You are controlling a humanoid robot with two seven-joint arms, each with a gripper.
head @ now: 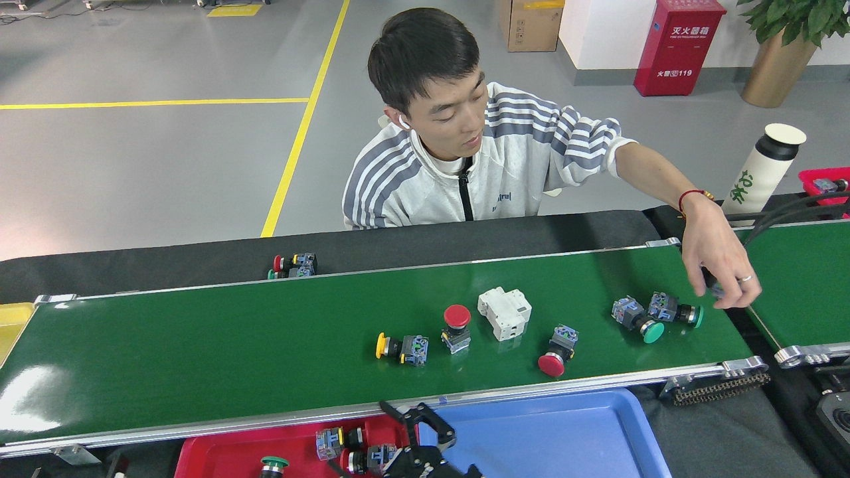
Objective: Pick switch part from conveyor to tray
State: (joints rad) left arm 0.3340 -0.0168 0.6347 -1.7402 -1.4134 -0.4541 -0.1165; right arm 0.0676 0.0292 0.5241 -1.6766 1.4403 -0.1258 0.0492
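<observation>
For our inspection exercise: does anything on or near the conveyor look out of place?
Yes. Two switch parts lie on the black surface behind the conveyor, off the belt. A person's hand also reaches over the belt's right end.

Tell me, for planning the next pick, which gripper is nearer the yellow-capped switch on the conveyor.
Right. The right gripper hangs over the red tray's right end, just nearside of the yellow-capped switch; the left gripper is out of view.
</observation>
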